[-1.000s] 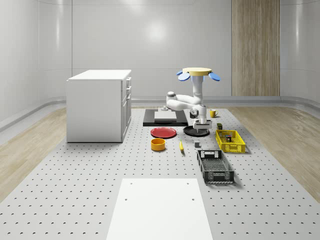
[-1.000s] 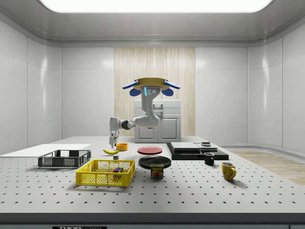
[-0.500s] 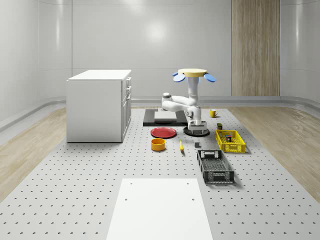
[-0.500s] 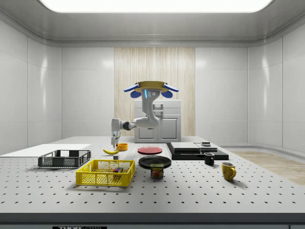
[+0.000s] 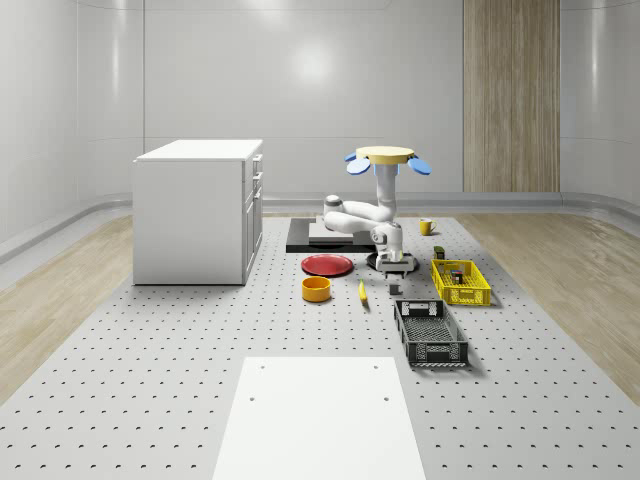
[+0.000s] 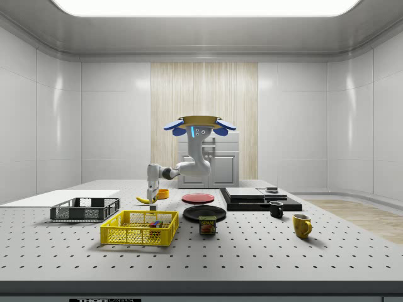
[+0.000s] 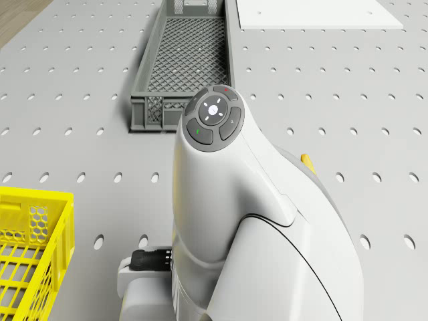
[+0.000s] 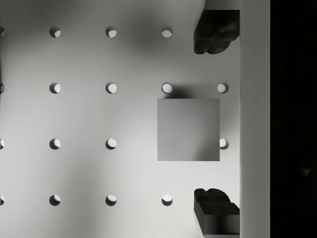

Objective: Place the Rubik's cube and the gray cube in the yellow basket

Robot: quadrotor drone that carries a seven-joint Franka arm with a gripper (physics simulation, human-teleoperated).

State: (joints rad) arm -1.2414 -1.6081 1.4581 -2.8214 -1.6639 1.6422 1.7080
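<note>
Going left to right in the whole-scene view, our drone (image 5: 385, 156) hovers over the tabletop (image 5: 200, 380) near the black plate (image 6: 204, 213), arm bent down, and our hand (image 5: 396, 270) hangs low just above the gray cube (image 5: 396, 289). In the wrist view that gray cube (image 8: 188, 130) lies flat on the tabletop between our released fingers (image 8: 214, 32), not yet grasped. To the right stands the yellow basket (image 5: 460, 282); the side view shows a multicoloured block inside it, which we judge to be the Rubik's cube (image 6: 155, 223). So one item looks done, and the gray cube is left to grasp, carry and drop
</note>
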